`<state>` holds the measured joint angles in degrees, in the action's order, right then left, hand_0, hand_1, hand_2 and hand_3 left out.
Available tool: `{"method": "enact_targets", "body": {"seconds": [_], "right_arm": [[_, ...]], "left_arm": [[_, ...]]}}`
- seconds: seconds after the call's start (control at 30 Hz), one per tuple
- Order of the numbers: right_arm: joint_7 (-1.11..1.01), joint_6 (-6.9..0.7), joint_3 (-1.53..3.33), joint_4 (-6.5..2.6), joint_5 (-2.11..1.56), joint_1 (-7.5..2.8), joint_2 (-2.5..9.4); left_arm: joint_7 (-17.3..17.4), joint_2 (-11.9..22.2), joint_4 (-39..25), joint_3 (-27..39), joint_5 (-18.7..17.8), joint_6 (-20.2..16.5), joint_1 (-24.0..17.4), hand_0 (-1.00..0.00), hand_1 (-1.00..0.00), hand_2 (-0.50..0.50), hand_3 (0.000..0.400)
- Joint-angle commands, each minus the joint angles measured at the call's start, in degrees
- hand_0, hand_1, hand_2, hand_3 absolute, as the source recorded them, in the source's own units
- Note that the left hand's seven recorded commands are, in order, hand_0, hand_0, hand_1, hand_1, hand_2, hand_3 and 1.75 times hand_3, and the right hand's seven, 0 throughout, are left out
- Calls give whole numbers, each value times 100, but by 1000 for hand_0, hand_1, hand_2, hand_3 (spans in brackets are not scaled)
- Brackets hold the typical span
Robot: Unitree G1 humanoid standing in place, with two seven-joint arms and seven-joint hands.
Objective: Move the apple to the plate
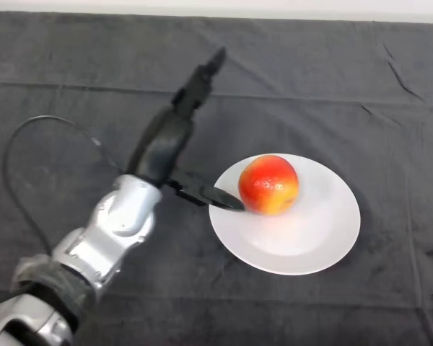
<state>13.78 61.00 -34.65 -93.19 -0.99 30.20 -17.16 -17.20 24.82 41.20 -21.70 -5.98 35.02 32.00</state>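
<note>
Nearest the head camera is the silver-grey left arm (115, 231), which comes up from the lower left corner and slants toward the middle of the bench (65, 94). A dark cloth (332, 79) covers the whole bench, with a few creases toward the far side and right edge.

At the end of the arm, the black robot hand (166, 144) is spread wide and holds nothing. Its fingers (202, 76) stretch straight out, pointing away toward the far side of the bench, well clear of everything on it. Its thumb (209, 196) splays off to the right, low over the cloth, and its tip reaches across the left rim of the plate (310, 245). The thumb tip lies just beside the apple, at its lower left; whether the two actually touch cannot be told from this view.

The apple (269, 184) is red with a yellow-orange patch on its near side. It sits on the white round plate, in the plate's upper left part, close to the rim nearest the robot hand. The plate rests flat on the cloth, right of centre. So the apple lies to the right of the palm, off the thumb's tip, and well apart from the outstretched fingers.
</note>
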Motion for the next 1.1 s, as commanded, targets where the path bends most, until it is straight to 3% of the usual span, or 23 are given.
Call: {"method": "enact_targets", "body": {"seconds": [0.03,0.47,0.73,1.1], "right_arm": [[7,-570,-58,-583,-58,-656,456],[5,-576,-50,-574,-67,-659,458],[5,-577,-45,-573,-72,-659,458],[4,-575,-40,-575,-77,-658,458]], "left_arm": [[-133,330,-405,195,-86,183,-233,0,0,0,0],[-649,821,-708,1431,-188,674,-1255,0,0,0,0],[-757,1082,-694,2175,-411,669,-1530,0,0,0,0],[-1031,1026,-367,2897,-392,941,-1819,0,0,0,0]]}}
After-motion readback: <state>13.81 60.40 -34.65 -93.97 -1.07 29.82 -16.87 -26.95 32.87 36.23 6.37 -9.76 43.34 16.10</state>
